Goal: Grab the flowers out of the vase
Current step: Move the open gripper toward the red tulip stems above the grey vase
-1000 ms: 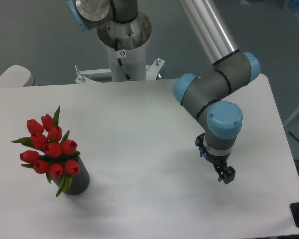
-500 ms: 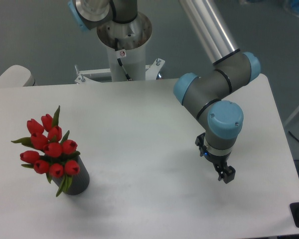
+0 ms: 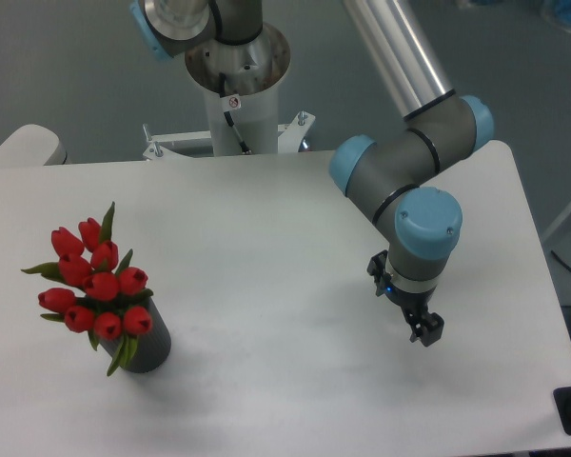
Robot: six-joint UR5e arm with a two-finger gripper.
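1. White table (image 3: 266, 238), with the arm's base at its far edge.
2. Base post carries a small red-and-white sticker (image 3: 233, 102), too small to read.
3. Flowers (image 3: 93, 281) stand in vase (image 3: 145, 349), front left.
4. Gripper (image 3: 425, 333), well apart at right; its jaws are apart.

A white table (image 3: 266, 248) fills the view, with grey floor (image 3: 67, 67) beyond its far edge.

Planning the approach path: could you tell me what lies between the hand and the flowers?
Nothing: the camera view shows only bare white table between the hand and the flowers.
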